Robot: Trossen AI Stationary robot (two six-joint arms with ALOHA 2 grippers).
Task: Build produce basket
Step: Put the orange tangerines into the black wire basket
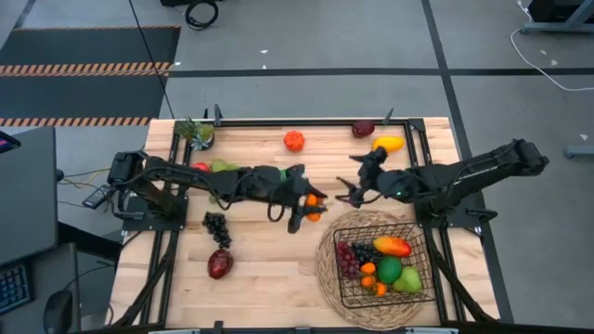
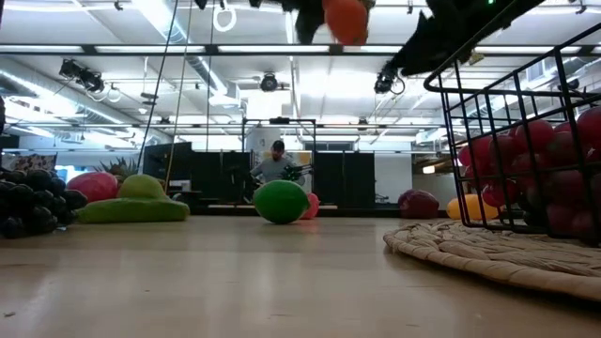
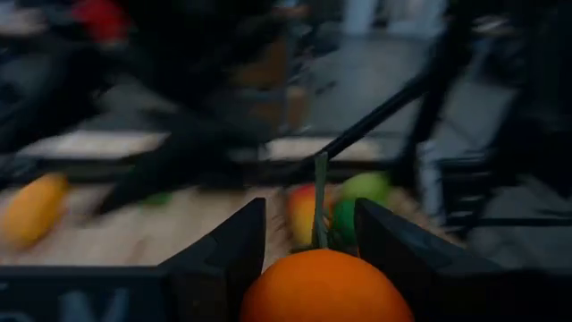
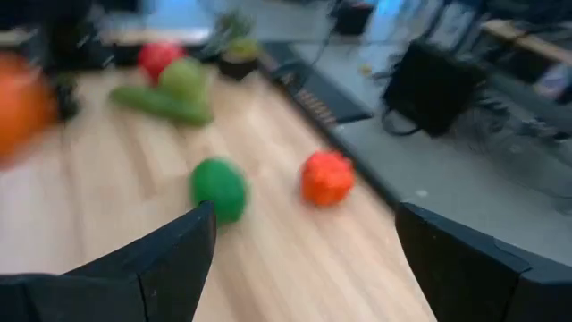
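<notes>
My left end effector [image 1: 307, 206] is clamped on an orange fruit [image 1: 314, 200], which sits between my two fingers [image 3: 228, 250] with its green stem standing up. I hold it raised over the middle of the wooden surface [image 1: 269, 264], well above the boards: from table height the orange fruit [image 2: 346, 19] shows near the top of the view. It is just beside the basket's near corner but not over it.

My right end effector [image 1: 355, 186] hangs above the surface between the orange fruit and the back edge, its fingers [image 4: 165, 259] spread wide apart with nothing between them.

The basket [image 1: 419, 243] rests on a round woven mat [image 1: 327, 264] at the front right of the surface. Inside it lie red grapes [image 1: 346, 260], dark grapes [image 1: 365, 251], a red-and-yellow mango [image 1: 393, 246], a green fruit [image 1: 389, 270], a pear [image 1: 409, 281] and some small orange pieces [image 1: 369, 275].

Loose produce lies around the surface: a dark grape bunch [image 1: 217, 228] and a dark red fruit [image 1: 219, 263] at the front left, a small pineapple [image 1: 197, 133] at the back left corner, a knobbly orange-red fruit [image 1: 294, 140] at the back middle, and a dark purple piece [image 1: 363, 129] next to a yellow one [image 1: 389, 144] at the back right. A round green fruit [image 4: 219, 187] lies on the boards under my arms.
</notes>
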